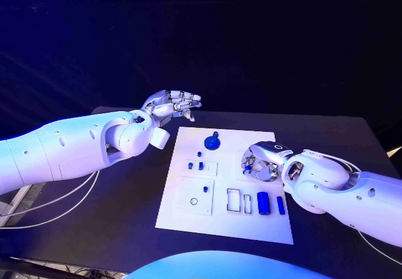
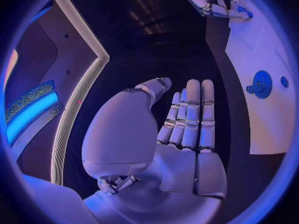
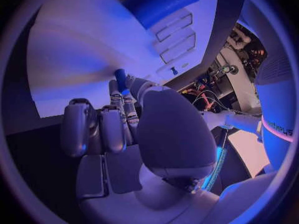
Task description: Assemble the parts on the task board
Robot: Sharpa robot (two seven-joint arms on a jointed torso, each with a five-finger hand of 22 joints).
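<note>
The white task board (image 1: 225,224) lies in the middle of the black table. My right hand (image 1: 261,161) hovers over the board's right middle and pinches a small blue part (image 3: 120,79) between thumb and fingers. A round blue part (image 1: 212,141) stands near the board's far edge, also seen as the round part (image 2: 261,82). Small blue pegs (image 1: 195,165) stand in a block at the board's left. A long blue cylinder (image 1: 264,202) and a thinner blue piece (image 1: 280,205) lie beside empty slots (image 1: 233,199). My left hand (image 1: 172,106) is raised past the board's far left corner, fingers (image 2: 190,119) partly open and empty.
A square white plate with holes (image 1: 197,196) sits on the board's near left. Bare black table (image 1: 125,192) lies to the left of the board. White cables (image 1: 58,203) hang under my left arm at the table's left edge.
</note>
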